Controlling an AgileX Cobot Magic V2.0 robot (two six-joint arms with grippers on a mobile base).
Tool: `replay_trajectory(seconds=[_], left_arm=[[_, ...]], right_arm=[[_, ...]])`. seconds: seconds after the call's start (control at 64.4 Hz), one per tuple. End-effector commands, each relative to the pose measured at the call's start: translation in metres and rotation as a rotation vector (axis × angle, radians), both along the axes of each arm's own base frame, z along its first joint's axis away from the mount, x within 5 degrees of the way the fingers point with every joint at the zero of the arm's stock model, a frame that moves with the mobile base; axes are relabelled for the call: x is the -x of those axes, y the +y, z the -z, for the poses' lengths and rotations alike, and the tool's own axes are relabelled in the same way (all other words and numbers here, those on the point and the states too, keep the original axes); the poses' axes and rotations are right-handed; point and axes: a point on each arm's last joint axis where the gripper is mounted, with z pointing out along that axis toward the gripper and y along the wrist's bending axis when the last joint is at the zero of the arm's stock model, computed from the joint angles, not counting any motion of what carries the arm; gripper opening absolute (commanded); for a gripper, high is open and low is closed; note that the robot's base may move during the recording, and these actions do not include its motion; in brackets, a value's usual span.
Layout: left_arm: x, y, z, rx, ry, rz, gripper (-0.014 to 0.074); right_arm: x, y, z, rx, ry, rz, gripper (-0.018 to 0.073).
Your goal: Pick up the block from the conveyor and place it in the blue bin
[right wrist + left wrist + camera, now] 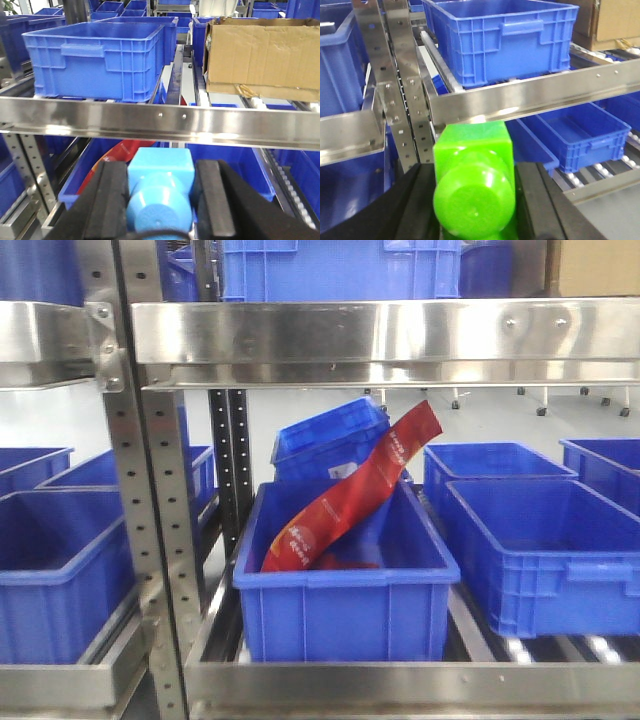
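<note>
Both my tools are clenched on blocks, facing the bin rack.
My right tool (162,202) grips the blue block (160,167), long axis near to far, square end toward the steel rail (160,120); its near end is cut off. My left tool (477,205) grips a green block (472,160). A red packet (350,495) leans in the blue bin (345,615).

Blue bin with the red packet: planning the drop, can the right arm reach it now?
Probably not yet: the right hand, holding the light blue block, faces the blue bin, still well ahead and open below the steel rail, which hangs close above.
</note>
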Motion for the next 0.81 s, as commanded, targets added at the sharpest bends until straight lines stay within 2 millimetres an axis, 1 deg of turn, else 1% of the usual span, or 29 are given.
replay_trajectory(seconds=[0.0, 0.792], left_arm=[[0.0013, -0.0007, -0.0026, 0.015, -0.024, 0.007, -0.0111], [0.0013, -0.0007, -0.0026, 0.015, -0.024, 0.007, -0.0111]], right_arm=[[0.0012, -0.0006, -0.0041, 0.001, -0.031, 0.003, -0.0151], [0.0012, -0.0006, -0.0041, 0.001, -0.031, 0.003, -0.0151]])
